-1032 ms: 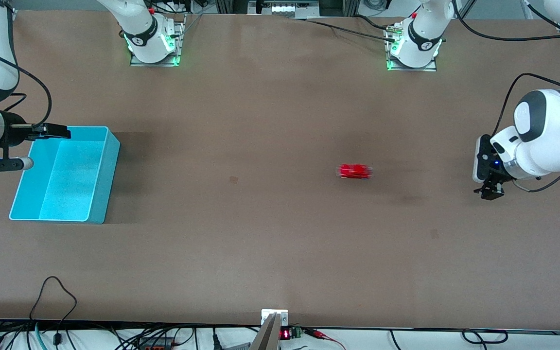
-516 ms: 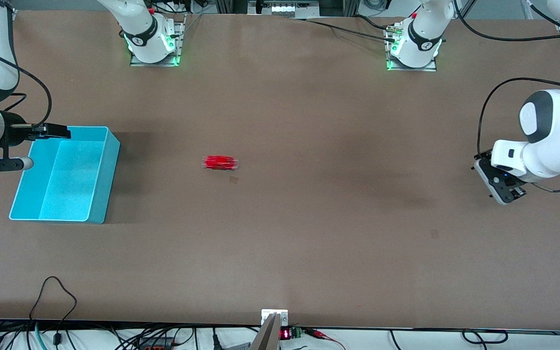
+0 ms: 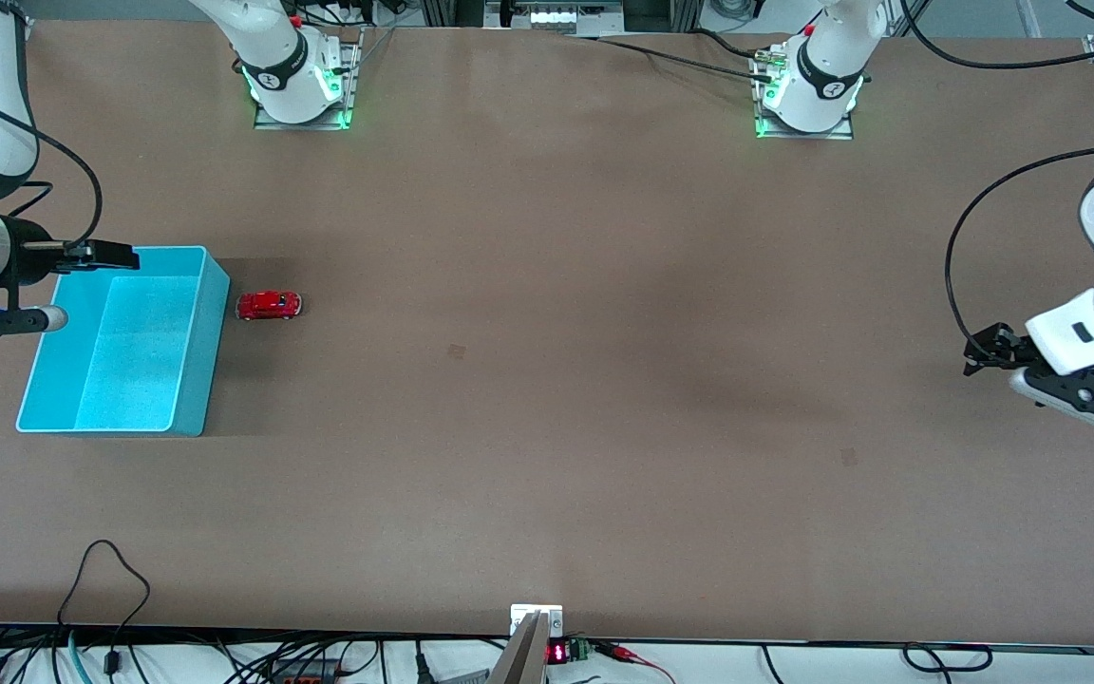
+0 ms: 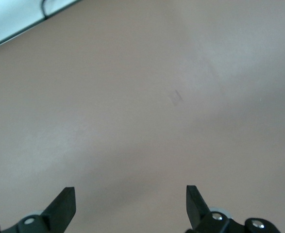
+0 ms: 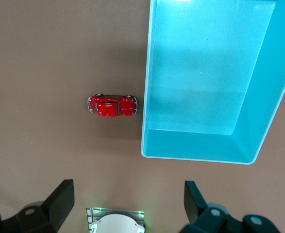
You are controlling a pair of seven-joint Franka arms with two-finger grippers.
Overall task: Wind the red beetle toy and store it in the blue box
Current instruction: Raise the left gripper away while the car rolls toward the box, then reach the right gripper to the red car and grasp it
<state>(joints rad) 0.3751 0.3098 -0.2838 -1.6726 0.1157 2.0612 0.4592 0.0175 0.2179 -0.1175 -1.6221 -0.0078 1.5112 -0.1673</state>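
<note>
The red beetle toy (image 3: 268, 305) stands on its wheels on the table, right beside the outer wall of the blue box (image 3: 215, 353), on the side toward the left arm's end. The right wrist view shows the toy (image 5: 113, 105) with one end almost at the box's wall (image 5: 195, 159); the box is empty. My right gripper (image 3: 91, 285) hangs open and empty high over the box's farther end; its jaws (image 5: 129, 199) are wide apart. My left gripper (image 3: 993, 353) is open and empty, raised over bare table at the left arm's end (image 4: 131, 204).
The two arm bases (image 3: 300, 90) (image 3: 808, 95) stand along the table's farther edge. Cables and a small display (image 3: 556, 653) lie along the nearer edge. A small dark mark (image 3: 456, 351) is on the tabletop mid-table.
The toy has rolled across the table from the left arm's side and stopped beside the box. The left gripper has swung up and away toward its end. The right arm has not moved.
</note>
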